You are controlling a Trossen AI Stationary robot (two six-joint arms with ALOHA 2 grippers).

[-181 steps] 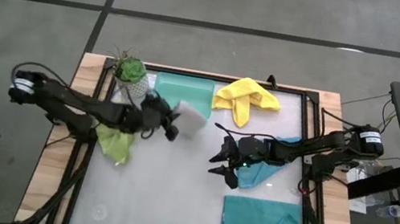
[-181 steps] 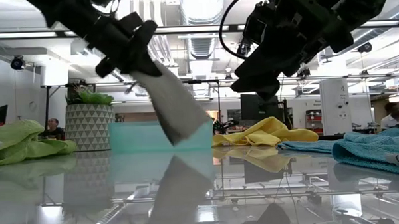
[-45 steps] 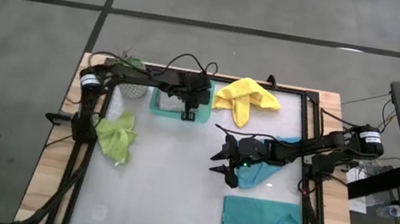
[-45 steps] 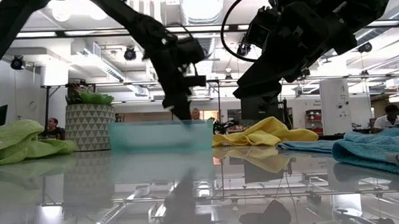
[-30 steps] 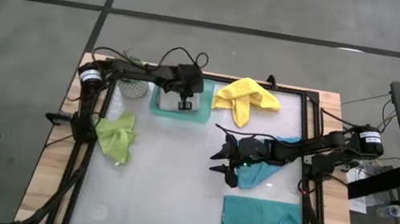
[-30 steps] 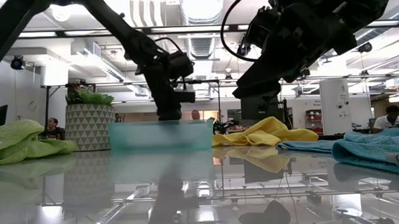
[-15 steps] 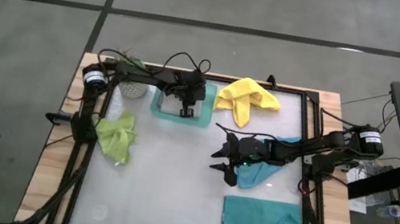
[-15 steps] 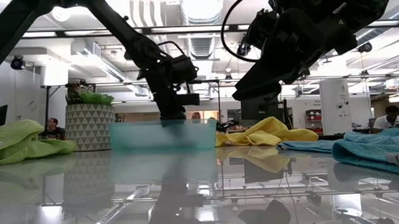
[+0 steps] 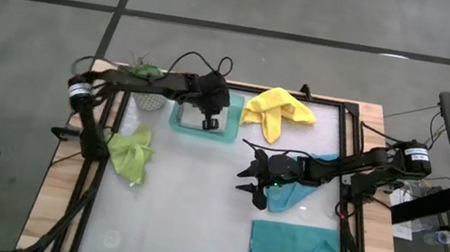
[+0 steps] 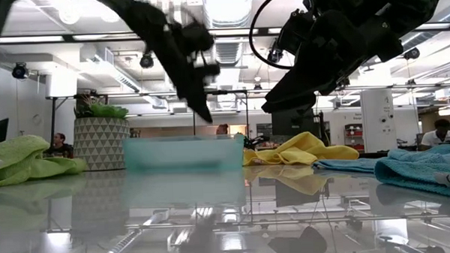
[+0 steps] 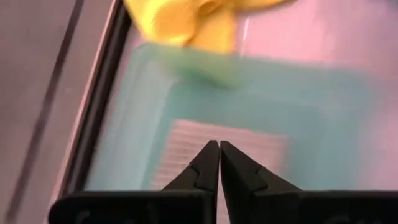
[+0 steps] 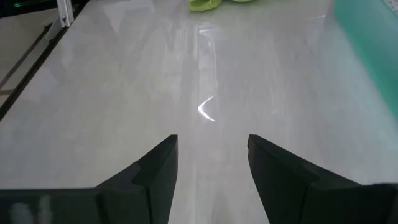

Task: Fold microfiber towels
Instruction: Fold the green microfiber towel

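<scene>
Left claw hovering shut over the tray; right claw waiting open above mid-table.

Left claw (image 9: 210,123) is hanging over the mint-green tray (image 9: 182,122) at the table's (image 9: 183,211) far edge, fingers (image 11: 202,169) pressed together and holding nothing; a grey towel (image 11: 186,149) is lying flat in the tray just beneath it. Right claw (image 9: 245,181) is sitting above the bare table centre with its fingers (image 12: 158,163) partly open, gripping nothing. Yellow towel (image 9: 275,110) is lying crumpled just beside the tray, on the right arm's side. Lime green towel (image 9: 131,151) is lying bunched near the left edge, below the potted plant (image 9: 147,86). One teal towel (image 9: 292,193) is lying rumpled under the right arm; the other teal towel (image 9: 294,249) is lying flat near the front right corner.
</scene>
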